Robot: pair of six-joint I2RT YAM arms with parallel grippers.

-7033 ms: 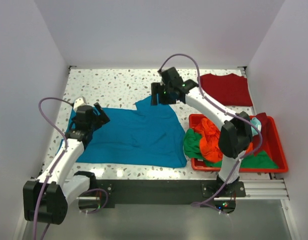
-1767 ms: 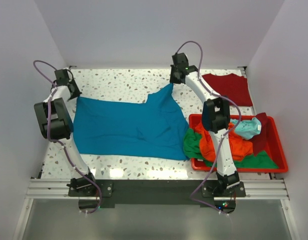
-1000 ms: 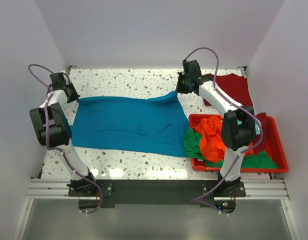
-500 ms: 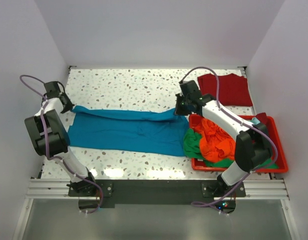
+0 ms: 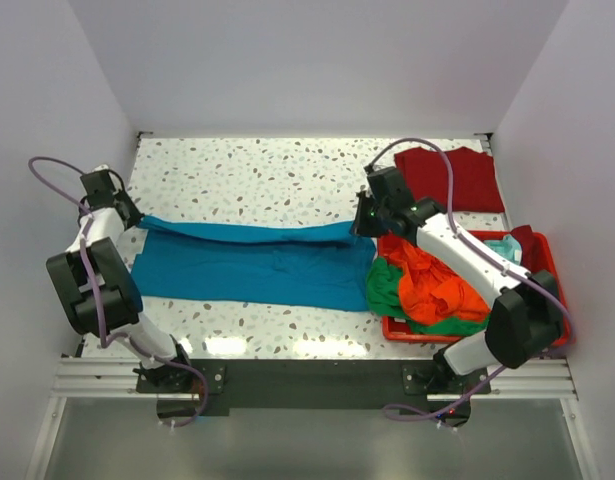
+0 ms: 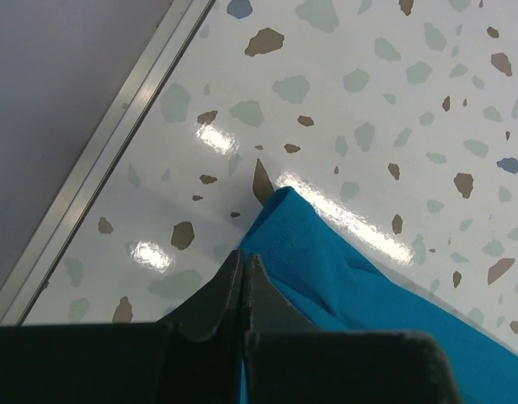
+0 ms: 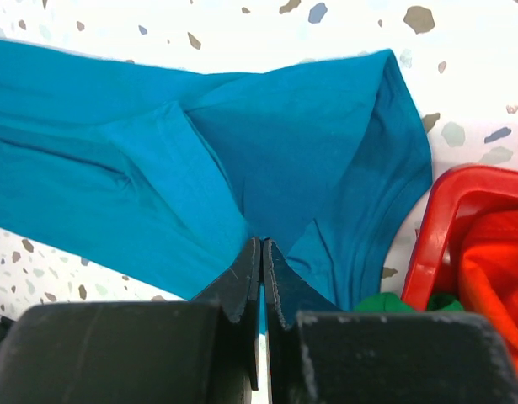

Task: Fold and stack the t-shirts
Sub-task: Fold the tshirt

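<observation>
The table [image 5: 267,170] is white and glossy, flecked with grey, brown and blue chips, and light glares off it along the near edge. Plain pale walls [image 5: 77,80] close it in at 9, 12 and 3 o'clock. A metal strip [image 6: 115,126] runs where the table meets the left wall, and a dark rail [image 5: 307,378] carrying the arm bases lies at 6 o'clock.

The teal-blue shirt [image 5: 257,262] lies as a long band from 9 o'clock to the centre. The left gripper [image 6: 243,257] is pinched tight on its far left corner. The right gripper [image 7: 260,248] is clamped on the cloth at its right end, just beside the red bin [image 5: 542,340].

The bin sits at 4 o'clock, holding an orange shirt [image 5: 437,285] and a green shirt [image 5: 385,285]. A dark red shirt [image 5: 449,180] lies flat at 2 o'clock.
</observation>
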